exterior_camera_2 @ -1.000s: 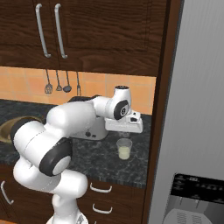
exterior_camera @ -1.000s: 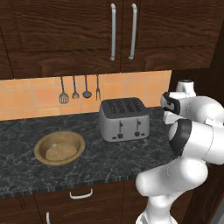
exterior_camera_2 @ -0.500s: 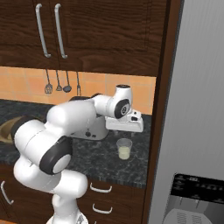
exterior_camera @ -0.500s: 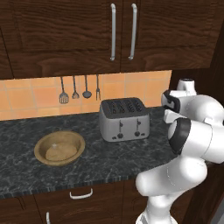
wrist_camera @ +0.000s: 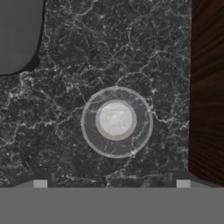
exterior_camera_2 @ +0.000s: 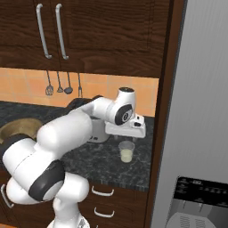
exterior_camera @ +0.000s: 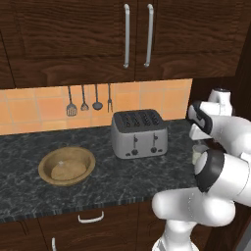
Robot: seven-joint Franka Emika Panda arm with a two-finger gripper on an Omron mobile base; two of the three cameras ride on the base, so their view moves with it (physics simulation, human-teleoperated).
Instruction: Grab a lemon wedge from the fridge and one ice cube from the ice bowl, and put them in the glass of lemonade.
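In the left base view, the ice bowl [exterior_camera: 66,165] of light wood sits on the dark stone counter [exterior_camera: 29,191], well to the left of the grey toaster [exterior_camera: 139,133]. A pale lump lies inside the bowl. The white arm bends on the right side and hides most of the glass.

In the right base view, the gripper [exterior_camera_2: 126,134] hangs just above the glass of lemonade [exterior_camera_2: 127,151], not touching it. The glass stands upright on the counter, near the grey fridge [exterior_camera_2: 196,133] on the right.

In the hand view, the camera looks straight down into the glass of lemonade [wrist_camera: 117,121]. The two finger tips [wrist_camera: 40,183] stand far apart at the bottom, so the hand is spread wide and holds nothing.
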